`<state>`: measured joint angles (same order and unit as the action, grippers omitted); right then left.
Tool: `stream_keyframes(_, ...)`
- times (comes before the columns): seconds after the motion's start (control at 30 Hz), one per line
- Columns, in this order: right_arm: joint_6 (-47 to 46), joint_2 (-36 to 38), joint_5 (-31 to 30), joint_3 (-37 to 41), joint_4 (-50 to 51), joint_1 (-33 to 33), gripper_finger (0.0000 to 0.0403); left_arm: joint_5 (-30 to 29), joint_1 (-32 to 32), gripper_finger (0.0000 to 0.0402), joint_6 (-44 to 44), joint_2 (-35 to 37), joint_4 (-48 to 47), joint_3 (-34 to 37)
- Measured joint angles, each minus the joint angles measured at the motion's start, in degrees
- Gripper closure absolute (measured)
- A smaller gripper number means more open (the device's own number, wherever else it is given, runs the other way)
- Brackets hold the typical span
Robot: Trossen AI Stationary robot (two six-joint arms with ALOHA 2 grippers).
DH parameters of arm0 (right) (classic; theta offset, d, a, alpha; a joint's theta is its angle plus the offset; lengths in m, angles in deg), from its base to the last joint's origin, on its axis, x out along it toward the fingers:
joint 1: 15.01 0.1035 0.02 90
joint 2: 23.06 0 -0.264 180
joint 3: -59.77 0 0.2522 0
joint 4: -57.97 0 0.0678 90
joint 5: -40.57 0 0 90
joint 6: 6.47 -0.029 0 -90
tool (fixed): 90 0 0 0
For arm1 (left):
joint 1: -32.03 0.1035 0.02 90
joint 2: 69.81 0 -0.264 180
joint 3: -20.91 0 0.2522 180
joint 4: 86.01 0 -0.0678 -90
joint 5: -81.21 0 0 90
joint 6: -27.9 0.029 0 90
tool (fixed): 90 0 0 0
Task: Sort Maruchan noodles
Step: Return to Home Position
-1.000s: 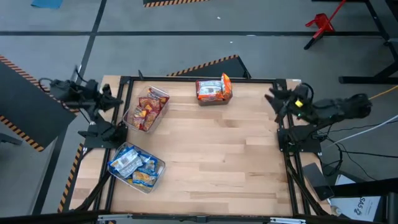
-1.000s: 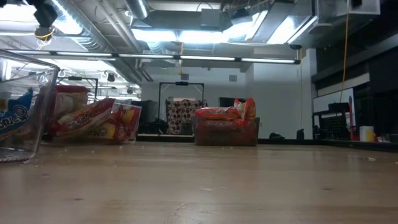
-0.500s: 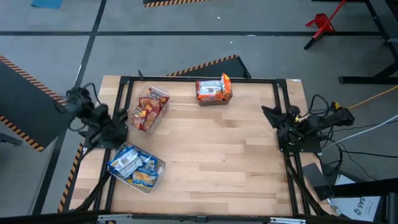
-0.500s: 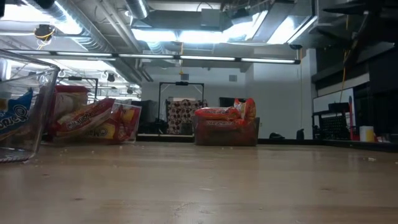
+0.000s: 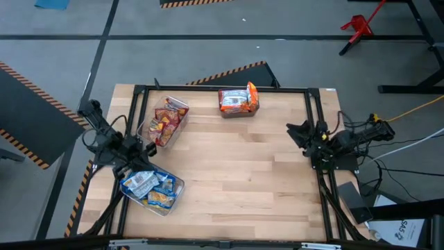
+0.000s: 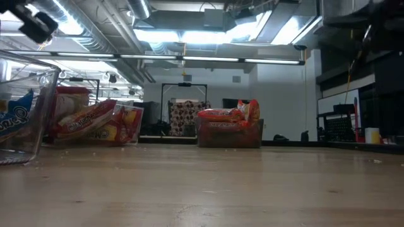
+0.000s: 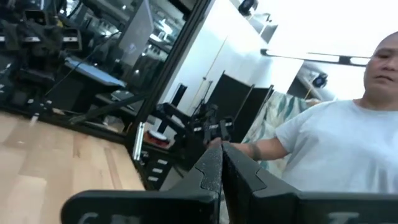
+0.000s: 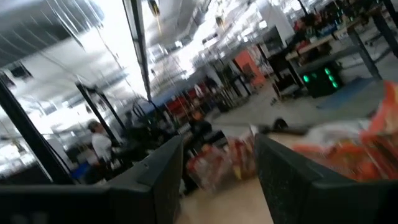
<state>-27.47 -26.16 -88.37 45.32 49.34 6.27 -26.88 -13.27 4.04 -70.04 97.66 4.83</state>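
The noodle packets all lie in three clear bins. Red-and-yellow packets (image 5: 164,121) fill the far-left bin, blue-and-white packets (image 5: 151,185) the near-left bin, and red-orange packets (image 5: 238,100) the bin at the far edge. The low view shows the same three heaps: blue (image 6: 12,123), red-and-yellow and red-orange (image 6: 228,116). My left gripper (image 5: 146,148) is at the table's left edge, between the two left bins, shut (image 7: 221,163) and empty. My right gripper (image 5: 292,130) is at the right edge, open (image 8: 217,168) and empty, pointing across the table.
A black frame (image 5: 222,89) runs around the wooden tabletop (image 5: 243,173). A person in a grey shirt (image 7: 336,155) is beyond the table in the left wrist view. The tabletop's middle and near right hold no objects.
Both arms have come down and drawn in at the table's sides. The left gripper moved from beside the far-left bin toward the near edge, ending between the two left bins. The right gripper moved toward the near edge and lowered. The bins and packets stayed put.
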Motion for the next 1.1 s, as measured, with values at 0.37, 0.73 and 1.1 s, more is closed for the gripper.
stream_keyframes(0.37,-4.26,-0.02,0.08,0.17,17.09,0.0,0.0219,-4.32,0.02,0.0401,-1.35,-0.2,-8.31,1.89)
stream_keyframes(0.73,1.62,-3.71,3.59,0.15,18.01,0.07,0.0219,-4.6,0.0,0.0401,-1.46,-0.48,-13.84,1.85)
stream_keyframes(1.1,3.1,-5.94,9.51,0.2,13.86,0.07,0.0219,7.84,0.02,0.0401,13.36,0.0,-0.79,1.84)
